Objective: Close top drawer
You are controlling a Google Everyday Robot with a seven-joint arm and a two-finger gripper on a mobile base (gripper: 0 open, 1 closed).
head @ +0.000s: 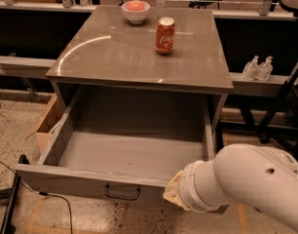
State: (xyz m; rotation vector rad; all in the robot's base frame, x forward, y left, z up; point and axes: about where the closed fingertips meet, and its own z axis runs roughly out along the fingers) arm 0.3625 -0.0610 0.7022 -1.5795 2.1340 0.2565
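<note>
Below the top of the table (110,57), the top drawer (71,182) stands pulled far out toward the camera, its deep grey box exposed and its flat front panel nearest, with the small dark loop handle (122,193) at the panel's middle. Standing out that far, it likely needs a push straight back, and the arm's placing fits this: the gripper (172,194) sits at the right part of the front panel, right of the handle, near the panel's upper edge. The gripper is together; whether it touches the panel I cannot tell, since the thick white arm (246,182) covers most of it. That arm reaches in low from the lower right, forearm roughly level, wrist pointing left toward the drawer front. A red can (165,35) stands near the table's middle and a white bowl (136,11) toward its back, well apart from the drawer.
</note>
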